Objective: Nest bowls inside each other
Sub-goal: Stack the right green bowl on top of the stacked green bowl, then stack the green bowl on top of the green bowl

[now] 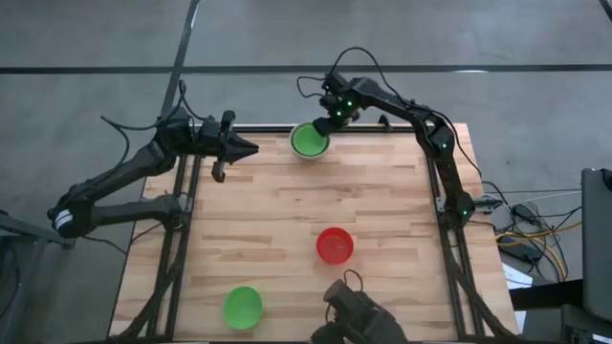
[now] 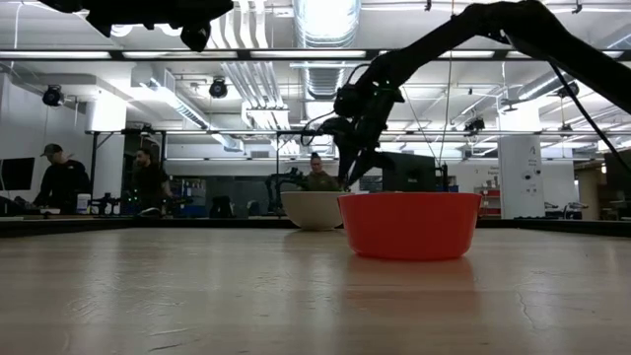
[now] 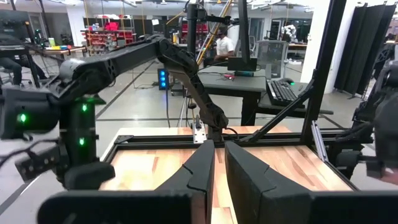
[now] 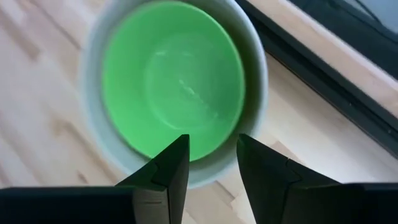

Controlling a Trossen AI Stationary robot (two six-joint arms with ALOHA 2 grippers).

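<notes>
Right gripper (image 4: 212, 163) poised right above the nested pair at the table's (image 1: 287, 210) far edge!

A green bowl (image 4: 171, 78) sits inside the white bowl (image 4: 258, 81), and the right gripper's fingers stand parted just over the right rim, holding nothing. Left gripper (image 3: 219, 163) waits at the far left corner, fingers nearly together, empty. The red bowl (image 1: 335, 245) sits alone toward the near right, another green bowl (image 1: 243, 307) near the front edge.
</notes>
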